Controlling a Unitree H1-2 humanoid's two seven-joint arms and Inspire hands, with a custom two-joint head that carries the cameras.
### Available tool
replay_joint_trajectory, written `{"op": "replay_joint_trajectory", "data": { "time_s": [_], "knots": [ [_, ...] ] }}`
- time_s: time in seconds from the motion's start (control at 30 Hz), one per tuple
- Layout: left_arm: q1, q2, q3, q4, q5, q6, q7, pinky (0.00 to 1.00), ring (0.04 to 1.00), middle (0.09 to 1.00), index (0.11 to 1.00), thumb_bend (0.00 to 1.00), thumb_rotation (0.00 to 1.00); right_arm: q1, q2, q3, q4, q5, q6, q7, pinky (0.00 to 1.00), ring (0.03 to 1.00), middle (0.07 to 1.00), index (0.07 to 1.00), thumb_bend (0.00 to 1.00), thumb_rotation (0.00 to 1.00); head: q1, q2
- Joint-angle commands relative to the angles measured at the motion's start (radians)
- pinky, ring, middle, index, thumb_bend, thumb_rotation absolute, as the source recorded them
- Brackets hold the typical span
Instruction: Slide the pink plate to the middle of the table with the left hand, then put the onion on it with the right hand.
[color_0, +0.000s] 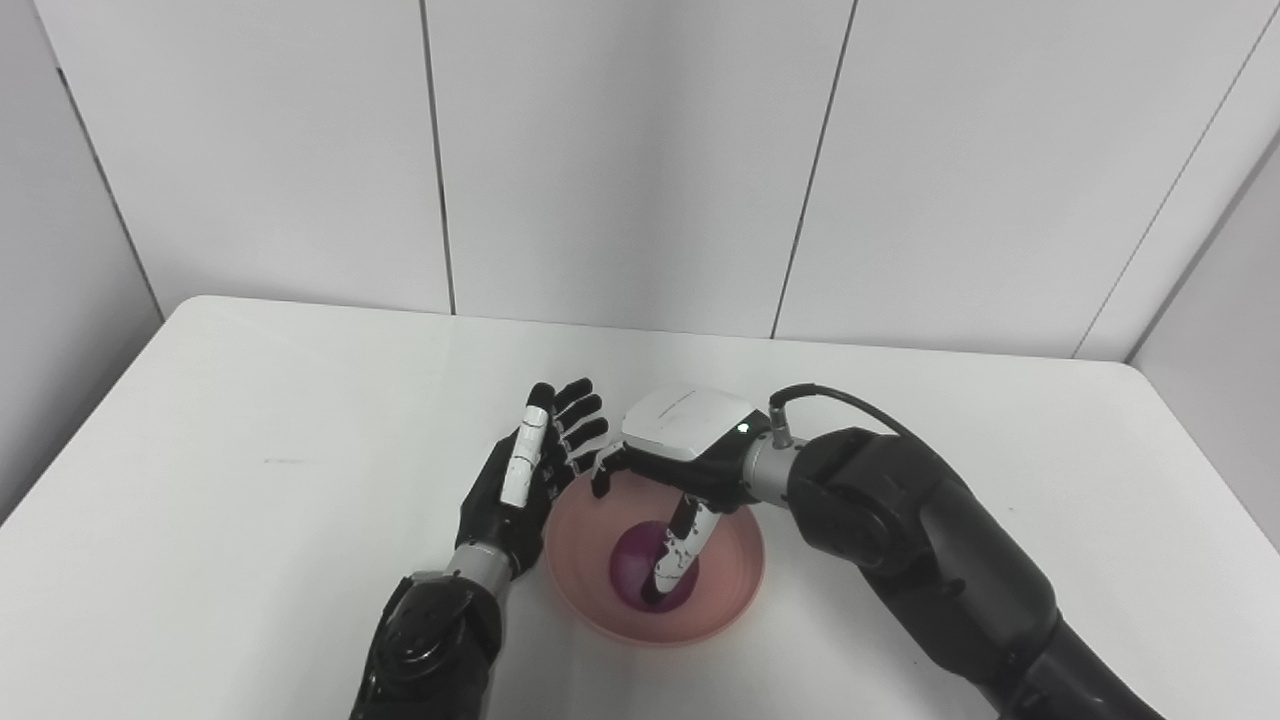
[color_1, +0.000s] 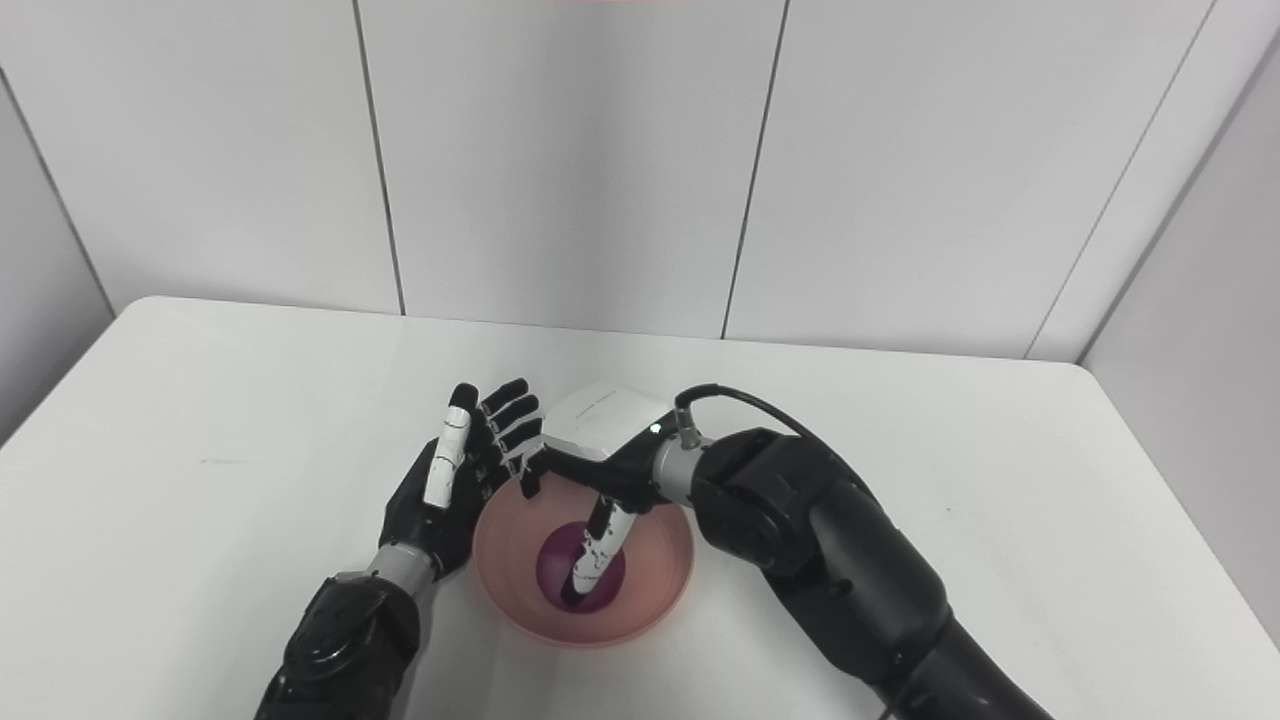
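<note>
The pink plate sits near the table's front middle. A purple onion rests in its bottom. My right hand hovers over the plate's far side, palm down. Its thumb points down across the onion's right side, while its fingers hang at the far left rim, apart from the onion with bare plate showing between. My left hand stands open and upright, fingers spread, against the plate's left rim, holding nothing.
The white table stretches wide to the left, right and back. Grey wall panels close it off behind and at the sides. My right forearm crosses the front right of the table.
</note>
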Motion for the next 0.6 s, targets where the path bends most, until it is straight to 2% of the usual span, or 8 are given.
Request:
{"op": "replay_joint_trajectory", "data": {
  "time_s": [0.0, 0.1, 0.2, 0.3, 0.33, 0.4, 0.5, 0.57],
  "knots": [
    [0.069, 0.013, 0.005, 0.064, 0.012, 0.104, 0.027, 0.75, 0.861, 0.879, 0.809, 0.77, 0.88, -0.084, -0.017, -0.062, -0.035, 0.056, 0.011, -0.015, 0.53, 0.677, 0.771, 0.737, 1.0, 0.53, 0.001, -0.001],
    [0.068, 0.016, 0.004, 0.064, 0.013, 0.1, 0.025, 0.74, 0.861, 0.878, 0.807, 0.77, 0.88, -0.086, -0.03, -0.119, -0.033, 0.11, 0.005, -0.04, 0.56, 0.704, 0.783, 0.765, 1.0, 0.68, -0.001, -0.001],
    [0.069, 0.017, 0.004, 0.061, 0.011, 0.101, 0.023, 0.74, 0.861, 0.878, 0.808, 0.77, 0.88, -0.044, -0.007, -0.216, -0.017, 0.206, 0.048, -0.103, 0.6, 0.738, 0.793, 0.782, 0.98, 0.78, -0.003, 0.0],
    [0.071, 0.017, 0.003, 0.052, 0.01, 0.105, 0.022, 0.74, 0.864, 0.881, 0.81, 0.77, 0.88, -0.01, 0.024, -0.286, -0.014, 0.286, 0.101, -0.143, 0.73, 0.868, 0.884, 0.854, 0.87, 0.89, -0.003, 0.002],
    [0.071, 0.017, 0.004, 0.049, 0.01, 0.109, 0.023, 0.74, 0.864, 0.881, 0.811, 0.77, 0.88, 0.025, 0.068, -0.34, -0.009, 0.336, 0.152, -0.187, 0.75, 0.883, 0.895, 0.863, 0.86, 0.9, -0.004, 0.004],
    [0.071, 0.018, 0.005, 0.043, 0.009, 0.116, 0.026, 0.75, 0.865, 0.879, 0.812, 0.78, 0.87, 0.093, 0.169, -0.455, 0.003, 0.435, 0.27, -0.277, 0.95, 0.988, 0.985, 0.964, 0.96, 0.99, -0.008, 0.006],
    [0.069, 0.02, 0.006, 0.039, 0.009, 0.119, 0.025, 0.75, 0.867, 0.878, 0.812, 0.78, 0.87, 0.16, 0.338, -0.633, 0.003, 0.559, 0.427, -0.398, 0.99, 0.998, 0.997, 0.991, 0.99, 1.0, -0.015, 0.006],
    [0.067, 0.02, 0.007, 0.042, 0.008, 0.117, 0.024, 0.76, 0.871, 0.882, 0.811, 0.78, 0.87, 0.177, 0.43, -0.736, 0.006, 0.609, 0.452, -0.455, 1.0, 1.0, 1.0, 0.999, 0.99, 1.0, -0.02, 0.004]
  ]
}}
